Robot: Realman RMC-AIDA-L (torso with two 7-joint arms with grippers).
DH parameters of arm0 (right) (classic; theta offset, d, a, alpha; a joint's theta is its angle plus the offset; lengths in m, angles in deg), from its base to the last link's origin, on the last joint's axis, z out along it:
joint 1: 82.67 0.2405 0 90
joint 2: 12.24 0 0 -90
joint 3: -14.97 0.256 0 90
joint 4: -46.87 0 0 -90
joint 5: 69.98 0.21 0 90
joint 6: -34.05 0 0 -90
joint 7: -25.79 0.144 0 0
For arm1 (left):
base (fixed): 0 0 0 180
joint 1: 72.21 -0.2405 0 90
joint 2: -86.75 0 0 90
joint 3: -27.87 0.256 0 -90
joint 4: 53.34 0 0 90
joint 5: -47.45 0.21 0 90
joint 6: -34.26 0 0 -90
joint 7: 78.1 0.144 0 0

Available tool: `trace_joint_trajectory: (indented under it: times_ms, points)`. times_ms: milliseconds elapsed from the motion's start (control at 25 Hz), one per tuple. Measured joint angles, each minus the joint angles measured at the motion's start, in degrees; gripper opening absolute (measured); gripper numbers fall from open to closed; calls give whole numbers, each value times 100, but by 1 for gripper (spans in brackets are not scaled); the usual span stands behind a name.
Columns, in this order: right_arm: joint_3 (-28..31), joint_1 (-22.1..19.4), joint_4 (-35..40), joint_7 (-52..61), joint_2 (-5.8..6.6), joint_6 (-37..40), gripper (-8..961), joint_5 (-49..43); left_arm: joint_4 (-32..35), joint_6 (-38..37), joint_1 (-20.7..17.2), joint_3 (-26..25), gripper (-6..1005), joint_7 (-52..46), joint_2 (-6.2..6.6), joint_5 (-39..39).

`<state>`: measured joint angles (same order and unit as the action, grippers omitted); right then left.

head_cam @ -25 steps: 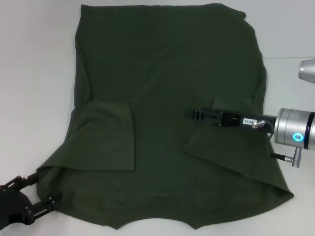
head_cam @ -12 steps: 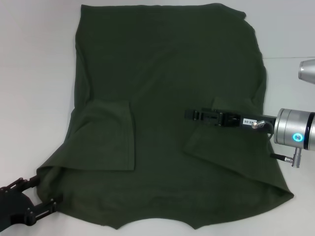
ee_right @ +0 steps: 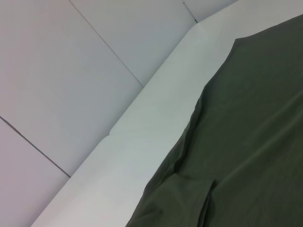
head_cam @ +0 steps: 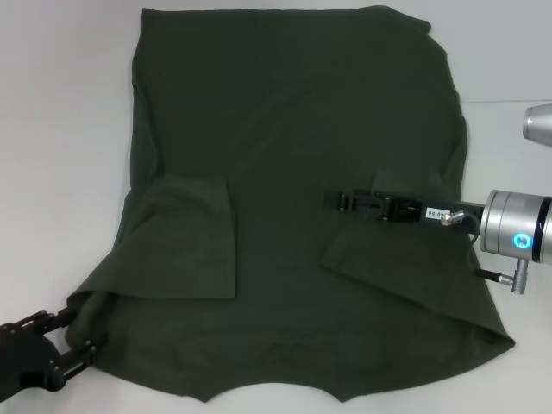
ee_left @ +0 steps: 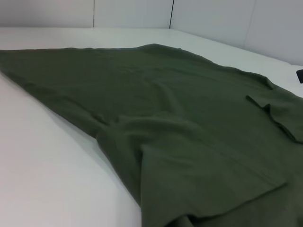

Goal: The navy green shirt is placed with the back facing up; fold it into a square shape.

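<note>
Head view: navy green shirt (head_cam: 293, 198) spread back-up over the middle of the white surface (head_cam: 60, 129), both sleeves already folded in onto the body, collar end at the near edge. Left gripper (head_cam: 73, 336) sits at the near-left corner of the shirt, jaws spread with the shoulder edge bunched between them; cannot tell if it has real hold. Right gripper (head_cam: 345, 201) lies over the right folded sleeve, clear above the cloth; jaws cannot tell. Risks, as I judge: a thin pinch at the left corner could slip once lifted, dropping the fold crooked; the right arm dragging across the cloth could pull the sleeve fold open or wrinkle it. Small white label on the right gripper body, digits too small to read.

Left wrist view: shirt (ee_left: 180, 123) low and close, folded sleeve edge visible, no jaws in sight. No lettering.

Right wrist view: shirt (ee_right: 251, 137) edge against the surface (ee_right: 151, 142). No writing in this view.
</note>
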<state>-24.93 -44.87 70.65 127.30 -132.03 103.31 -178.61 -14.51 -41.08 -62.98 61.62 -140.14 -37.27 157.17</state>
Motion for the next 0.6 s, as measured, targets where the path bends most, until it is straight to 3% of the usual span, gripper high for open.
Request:
trace_joint_trajectory:
  times_ms: [360,600]
  points:
    - [0,-3,4,-8,0,0,878,52,68,-9,103,9,572,-139,0,201]
    - [0,-16,4,-9,-1,11,876,62,157,-58,148,13,326,-309,0,236]
